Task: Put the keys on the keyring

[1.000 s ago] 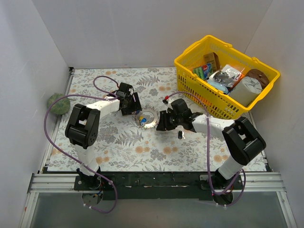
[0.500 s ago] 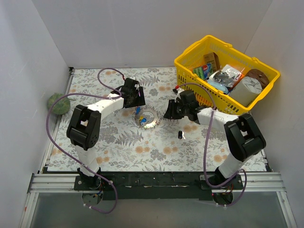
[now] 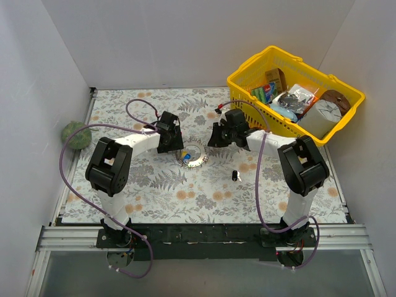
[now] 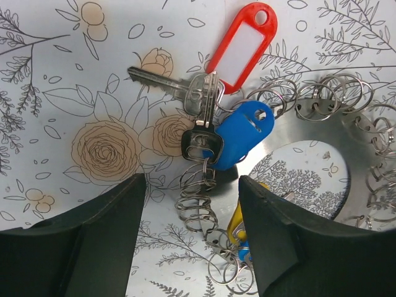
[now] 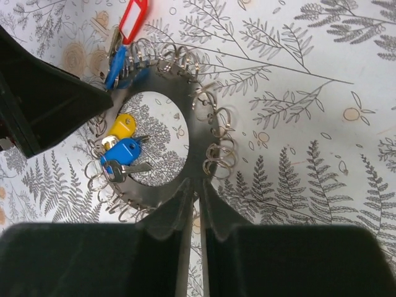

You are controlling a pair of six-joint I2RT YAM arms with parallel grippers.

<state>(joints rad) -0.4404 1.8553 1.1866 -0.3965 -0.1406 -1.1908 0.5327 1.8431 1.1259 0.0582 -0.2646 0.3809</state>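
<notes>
**Keyring flat on the bench between both tools**

In the overhead view the keyring is seen lying on the floral bench at the centre of the frame. The left tool is just to its upper left and the right tool just to its upper right. A small dark object lies apart at lower right of the ring; what it is cannot be made out there. A yellow basket is placed at upper right and a green lump at far left.

Detail lost from above is given by the left wrist view. The left tool is held with its fingers well apart, and nothing is gripped. Between them a chain of small split rings is seen, leading up to the keys, bunched with a blue tag and a red tag. The keyring fills the right of that frame.

In the right wrist view the whole keyring is shown, with further keys inside its lower left. The right tool is drawn almost together, a thin slit alone being left. Its tips lie over the ring's lower rim, but contact cannot be told.
</notes>
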